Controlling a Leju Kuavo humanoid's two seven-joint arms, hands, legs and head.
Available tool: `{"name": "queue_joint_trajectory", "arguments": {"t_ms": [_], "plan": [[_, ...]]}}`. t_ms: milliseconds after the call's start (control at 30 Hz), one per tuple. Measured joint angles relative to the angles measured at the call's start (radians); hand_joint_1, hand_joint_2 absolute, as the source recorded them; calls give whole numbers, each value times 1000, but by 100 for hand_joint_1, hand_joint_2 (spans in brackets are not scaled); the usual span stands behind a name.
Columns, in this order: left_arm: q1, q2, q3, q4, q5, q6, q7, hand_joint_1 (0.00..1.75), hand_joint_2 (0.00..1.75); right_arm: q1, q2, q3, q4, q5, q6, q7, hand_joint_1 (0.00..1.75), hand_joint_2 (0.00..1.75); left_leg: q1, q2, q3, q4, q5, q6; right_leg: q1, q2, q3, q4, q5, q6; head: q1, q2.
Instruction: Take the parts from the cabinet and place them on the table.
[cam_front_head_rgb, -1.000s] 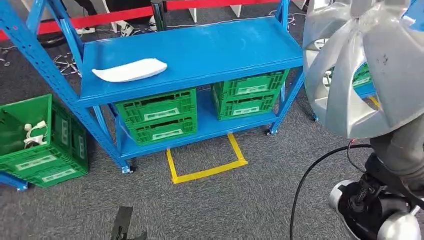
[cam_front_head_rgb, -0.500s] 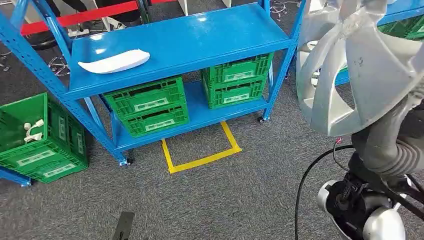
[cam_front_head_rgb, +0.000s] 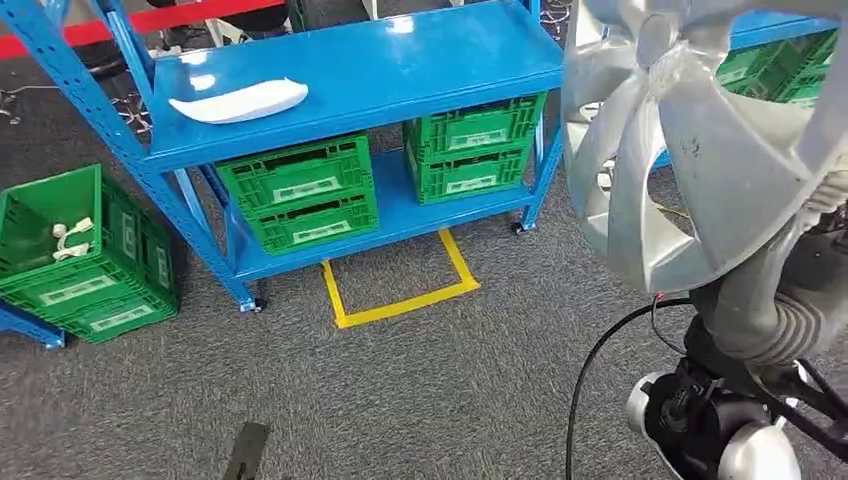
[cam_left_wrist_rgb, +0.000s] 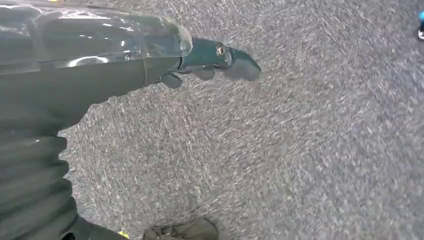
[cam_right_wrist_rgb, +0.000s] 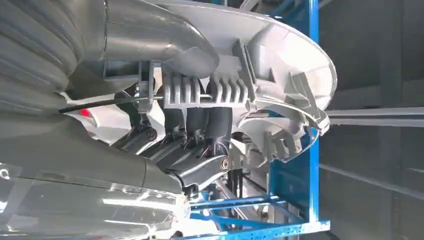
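Silver plastic catches the light on the wheel cover (cam_front_head_rgb: 700, 150) that we carry high at our right side, its spoked face turned toward the head camera and hiding part of the blue rack (cam_front_head_rgb: 360, 75) behind it. Our right hand (cam_right_wrist_rgb: 200, 145) grips it from the back: dark fingers (cam_right_wrist_rgb: 197, 120) hook through an opening beside the ribbed clips of the inner rim, with the thumb pressed over the outer face. Our left hand (cam_left_wrist_rgb: 215, 57) hangs over the grey carpet with nothing in it, fingers loosely extended. We judge the cover to be light but broad, stiff across the spokes yet thin at the rim, so it could swing or twist about a one-sided grip; the rim near a spoke root looks the firmest place to hold, and the small clips look breakable if squeezed. A white curved part (cam_front_head_rgb: 238, 101) lies near the left end of the rack's top shelf, with green crates (cam_front_head_rgb: 295, 190) on the shelf below.
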Motion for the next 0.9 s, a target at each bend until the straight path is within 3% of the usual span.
{"name": "queue_joint_trajectory", "arguments": {"t_ms": [33,100,133,167,267,300,367,400,433,467,500,533,567,600,633,667,700,733,800,833,867,900], "plan": [[0,0,0,0,-2,0,0,0,175,0,1,4,0,0,0,0,175,175,6,3,-12,8,4,-6,-7,0,29,-35,34,8,1,0],[0,0,0,0,-3,-2,2,0,175,-1,2,10,0,1,1,0,175,175,22,6,-35,29,9,-18,-25,-1,129,-199,109,30,3,0],[-1,2,-1,0,-5,-1,3,0,175,-1,3,13,0,2,2,-1,175,175,17,7,-51,40,10,-30,-32,6,169,-275,94,54,12,0],[-2,3,-1,0,-6,-1,3,0,175,-2,3,14,-1,2,2,-1,175,175,17,8,-60,50,16,-39,-24,19,181,-301,92,37,26,0],[2,1,-7,0,-6,-1,4,0,175,3,4,16,0,2,3,-1,175,175,14,11,-77,47,48,-61,-20,17,159,-289,96,7,10,0],[3,2,-8,0,-6,-1,6,0,175,3,4,16,1,2,3,-1,175,175,18,11,-88,49,46,-67,-22,9,145,-291,106,-11,10,0],[5,2,-10,0,-6,-1,6,0,175,0,5,16,0,2,3,-2,175,175,20,1,-105,116,-70,-70,-17,1,120,-289,125,-39,-10,0],[4,2,-10,0,-6,-2,6,0,175,0,5,17,0,2,3,-2,175,175,18,-4,-120,192,-137,-70,-11,-4,105,-289,136,-48,-16,0],[4,0,-12,0,-8,-2,6,0,175,0,6,17,0,2,3,-2,175,175,17,-7,-134,268,-184,-69,-5,-6,91,-288,147,-53,-20,0],[5,0,-14,0,-9,-2,6,0,175,1,7,18,0,1,3,-1,175,175,16,-8,-140,330,-205,-67,1,-8,75,-287,158,-56,-21,0],[6,0,-16,0,-9,-2,8,0,175,2,8,19,0,0,3,-1,175,175,14,-9,-131,361,-192,-62,7,-8,60,-286,170,-59,-21,0],[6,0,-17,0,-9,-2,9,0,175,2,8,19,0,-1,3,-1,175,175,9,-9,-101,350,-153,-53,14,-8,44,-285,181,-61,-22,0],[6,0,-18,0,-9,-2,9,0,175,2,8,19,0,-2,2,0,175,175,4,-10,-60,307,-114,-40,20,-8,32,-284,192,-62,-22,0],[6,0,-18,0,-9,-2,9,0,175,2,8,19,0,-4,2,0,175,175,-4,-12,1,231,-87,-23,25,-8,19,-284,202,-64,-23,0],[4,1,-18,0,-9,-1,9,0,175,2,8,19,0,-5,2,0,175,175,-17,-16,68,143,-92,-3,21,-9,15,-283,212,-64,-22,0],[4,2,-19,0,-10,-1,9,0,175,1,8,19,0,-5,2,1,175,175,-34,-15,143,43,-108,5,30,-7,11,-282,218,-59,-23,0],[1,2,-20,0,-11,-1,9,0,175,3,10,19,0,-7,2,2,175,175,-29,-12,167,-15,-128,9,31,-12,8,-283,232,-56,-26,0],[-1,2,-22,-1,-11,-1,9,0,175,0,10,21,0,-7,2,2,175,175,-33,-16,157,-15,-121,6,29,-12,1,-289,249,-54,-22,0],[7,-2,-24,0,-12,-2,9,0,175,-1,11,25,0,-9,2,6,175,175,-31,-17,141,-24,-96,9,31,-12,-4,-303,277,-47,-24,0],[8,-2,-24,0,-12,-2,10,0,175,1,12,26,2,-10,2,7,175,175,-21,-11,134,-35,-82,10,29,-6,-16,-294,241,-40,-29,0],[9,-4,-24,0,-12,-2,10,0,175,-1,12,28,3,-12,2,8,175,175,-21,-14,121,-33,-66,15,27,-4,-28,-260,179,-31,-22,0],[9,-8,-25,0,-13,-2,10,0,175,-1,12,29,6,-13,2,9,175,175,-21,-14,102,-29,-54,19,22,-4,-39,-191,102,-24,-18,0]]}}
